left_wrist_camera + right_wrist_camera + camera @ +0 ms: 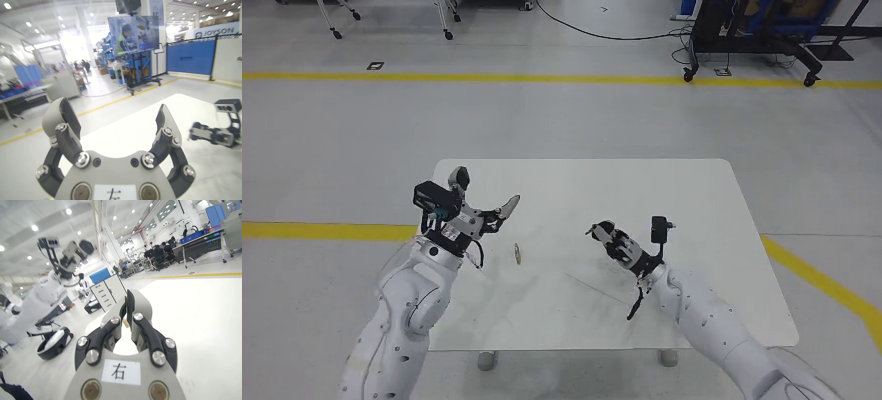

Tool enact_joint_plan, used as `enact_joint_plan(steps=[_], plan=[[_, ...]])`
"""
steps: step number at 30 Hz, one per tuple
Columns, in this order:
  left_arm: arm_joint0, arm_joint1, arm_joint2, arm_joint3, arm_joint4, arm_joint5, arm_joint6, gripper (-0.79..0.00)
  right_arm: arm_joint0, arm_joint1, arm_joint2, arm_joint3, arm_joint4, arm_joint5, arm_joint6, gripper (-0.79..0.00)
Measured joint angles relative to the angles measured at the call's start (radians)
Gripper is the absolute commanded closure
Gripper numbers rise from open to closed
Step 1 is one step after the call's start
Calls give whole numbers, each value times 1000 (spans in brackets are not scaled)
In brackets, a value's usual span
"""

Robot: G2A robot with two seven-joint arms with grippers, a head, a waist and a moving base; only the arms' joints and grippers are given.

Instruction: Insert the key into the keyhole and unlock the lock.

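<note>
Top view: a small metal piece (pixel 517 254), too small to tell key from lock, lies on the white table (pixel 682 200) left of centre, between the left tool (pixel 487 192), spread wide over the table's upper left, and the right tool (pixel 595 232), pressed together near mid-table, neither touching it.

A small pale metal object (pixel 517 254) lies on the white rectangular table (pixel 692 200), with open tabletop on every side of it. The left gripper (pixel 485 192), fingers spread wide, hangs just beyond it over the table's left part. The right gripper (pixel 594 231), fingers pressed together, is well apart near the middle, leaving a wide passage between the two.
</note>
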Motion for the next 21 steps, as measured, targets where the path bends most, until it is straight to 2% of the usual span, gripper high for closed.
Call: enact_joint_plan(steps=[2,5,11,14,17,21], plan=[[-8,1,1,6,-103,-50,-70,-785,-5,22,-9,-46,130,0,71,0],[-8,1,0,5,-121,-43,-61,-785,-7,35,-8,-72,275,0,121,0],[8,0,19,-4,-92,-55,-48,-785,-6,34,-8,-68,222,0,111,0],[15,-3,52,11,-150,-58,-100,-785,-10,33,-9,-72,229,0,115,0],[10,-11,107,47,-380,-70,-253,-785,-31,27,-18,-93,317,6,178,0],[-47,-11,131,83,-810,13,-523,-785,-27,17,-53,-118,568,0,356,0]])
